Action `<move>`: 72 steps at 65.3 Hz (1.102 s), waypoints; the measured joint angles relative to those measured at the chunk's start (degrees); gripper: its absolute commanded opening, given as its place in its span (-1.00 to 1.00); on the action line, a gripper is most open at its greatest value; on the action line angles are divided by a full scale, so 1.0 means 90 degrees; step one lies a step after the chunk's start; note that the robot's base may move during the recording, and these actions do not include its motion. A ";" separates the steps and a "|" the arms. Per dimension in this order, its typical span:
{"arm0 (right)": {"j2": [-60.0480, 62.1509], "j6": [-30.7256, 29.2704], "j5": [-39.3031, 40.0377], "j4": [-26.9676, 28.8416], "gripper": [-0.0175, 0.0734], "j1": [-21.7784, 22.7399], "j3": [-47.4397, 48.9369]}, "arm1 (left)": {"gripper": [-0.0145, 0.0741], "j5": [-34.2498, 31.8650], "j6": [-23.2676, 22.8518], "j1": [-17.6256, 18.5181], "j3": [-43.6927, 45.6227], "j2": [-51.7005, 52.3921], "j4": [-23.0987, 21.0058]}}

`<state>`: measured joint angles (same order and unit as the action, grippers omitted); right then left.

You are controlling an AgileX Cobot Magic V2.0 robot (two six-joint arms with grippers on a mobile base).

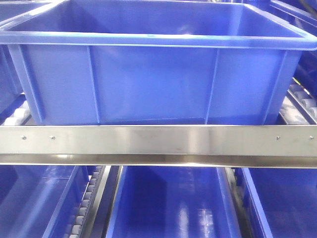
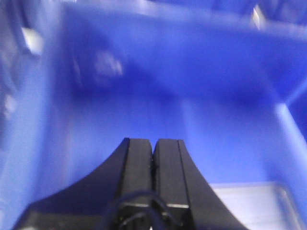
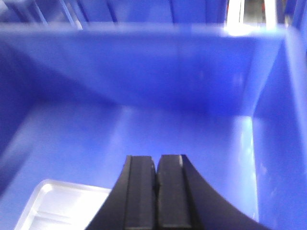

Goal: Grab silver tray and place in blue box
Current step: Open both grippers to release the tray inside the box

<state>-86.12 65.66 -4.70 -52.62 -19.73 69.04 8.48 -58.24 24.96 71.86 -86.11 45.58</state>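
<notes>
**Operator:** Report the front view.

**Me:** The blue box [image 1: 153,74] stands on a rack behind a steel rail [image 1: 158,141]. More blue crates [image 1: 171,208] sit on the level below. Neither of my pincers appears here, nor does the tray.

**Operator:** Left wrist view.

**Me:** My left pincer [image 2: 153,155] is closed on nothing, jaws pressed together, pointing into a blue box interior. A corner of the silver tray [image 2: 256,203] lies on the floor at lower right. The view is blurred.

**Operator:** Right wrist view.

**Me:** My right pincer [image 3: 156,167] is likewise closed and empty. The tray's rounded corner [image 3: 62,206] lies flat on the blue floor at lower left.

**Operator:** Handling?

**Me:** Judged as thin sheet metal: light, stiff, slippery. Grip the raised rim, one jaw inside and one outside, preferably mid-side for balance. Whether this box is the target, I cannot tell.
</notes>
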 measured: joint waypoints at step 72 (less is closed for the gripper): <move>0.7916 0.0000 0.1182 -0.1275 -0.51 0.0000 -0.5661 | -0.89 -0.1298 0.0000 0.0000 -0.6765 0.8190 0.0381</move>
<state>-14.87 65.66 5.94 -64.10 -19.73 18.09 -3.20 -58.24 24.96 10.97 -12.40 49.01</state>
